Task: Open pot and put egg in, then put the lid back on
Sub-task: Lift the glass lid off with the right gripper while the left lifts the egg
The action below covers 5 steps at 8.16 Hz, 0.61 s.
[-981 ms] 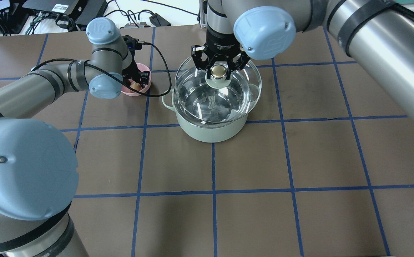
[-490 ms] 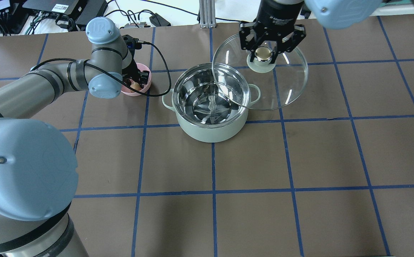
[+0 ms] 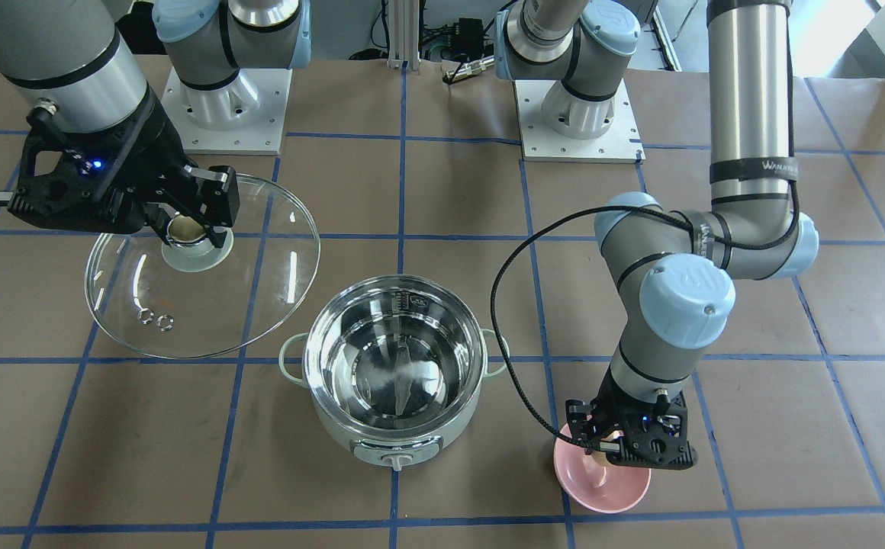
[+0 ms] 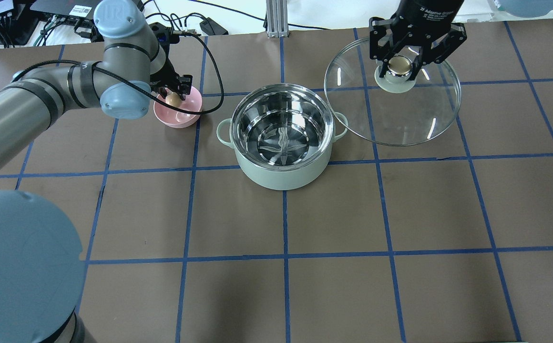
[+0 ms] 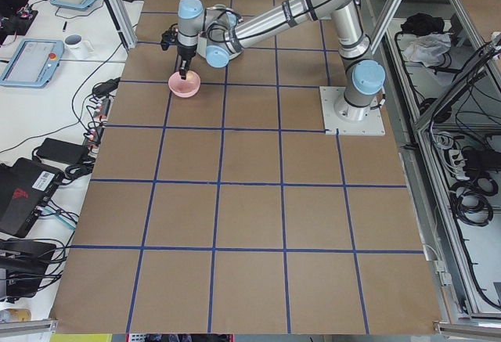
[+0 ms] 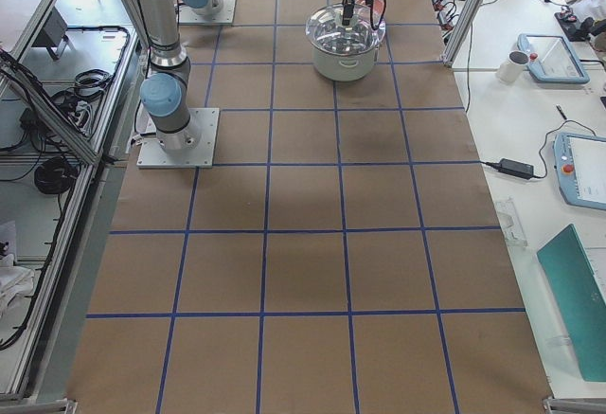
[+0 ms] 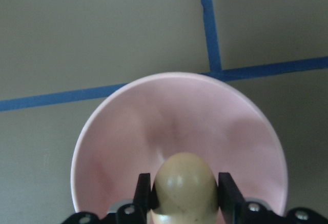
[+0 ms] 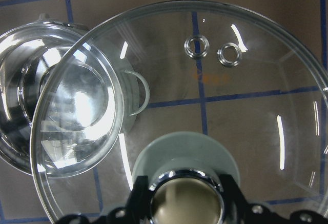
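Note:
The mint-green pot (image 4: pixel 281 177) stands open mid-table, its steel inside bare; it also shows in the front view (image 3: pixel 351 436). My right gripper (image 4: pixel 400 66) is shut on the tan knob of the clear glass lid (image 4: pixel 400 116) and holds it in the air to the right of the pot. The lid (image 3: pixel 206 305) also shows in the right wrist view (image 8: pixel 230 106). My left gripper (image 4: pixel 174 97) is shut on the brown egg (image 7: pixel 184 183) just above the pink bowl (image 4: pixel 181 118).
The pink bowl (image 3: pixel 603 488) sits to the left of the pot in the overhead view. The left arm's black cable (image 4: pixel 212 76) loops between bowl and pot. Blue tape lines grid the brown tabletop. Cables and boxes lie beyond the far edge.
My right gripper has carried the lid from over the pot off to the right, clear of the opening. My left arm has risen a little with the egg in its fingers.

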Each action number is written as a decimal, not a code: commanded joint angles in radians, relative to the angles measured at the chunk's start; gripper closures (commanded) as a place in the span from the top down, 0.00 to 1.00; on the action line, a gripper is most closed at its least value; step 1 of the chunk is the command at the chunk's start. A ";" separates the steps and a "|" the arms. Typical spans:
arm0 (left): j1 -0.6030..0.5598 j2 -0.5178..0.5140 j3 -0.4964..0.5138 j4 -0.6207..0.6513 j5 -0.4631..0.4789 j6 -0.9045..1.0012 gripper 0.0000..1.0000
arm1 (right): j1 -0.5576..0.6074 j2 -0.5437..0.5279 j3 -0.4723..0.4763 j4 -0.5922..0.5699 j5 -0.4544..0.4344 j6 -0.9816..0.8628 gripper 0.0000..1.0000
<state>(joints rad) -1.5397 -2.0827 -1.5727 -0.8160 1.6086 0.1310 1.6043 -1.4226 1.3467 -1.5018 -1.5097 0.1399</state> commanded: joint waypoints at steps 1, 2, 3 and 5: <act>-0.035 0.142 -0.001 -0.106 -0.006 -0.055 0.00 | -0.026 -0.018 0.011 0.075 -0.020 -0.042 0.00; -0.101 0.156 0.008 -0.121 -0.004 -0.153 0.00 | -0.049 -0.047 0.015 0.090 -0.017 -0.051 0.00; -0.175 0.156 0.013 -0.121 -0.004 -0.277 0.00 | -0.076 -0.061 0.029 0.101 -0.018 -0.083 0.00; -0.316 0.141 0.016 -0.111 -0.010 -0.457 0.00 | -0.130 -0.081 0.038 0.112 -0.070 -0.179 0.00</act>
<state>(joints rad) -1.7262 -1.9334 -1.5606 -0.9323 1.6023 -0.1511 1.5219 -1.4828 1.3763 -1.4041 -1.5359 0.0348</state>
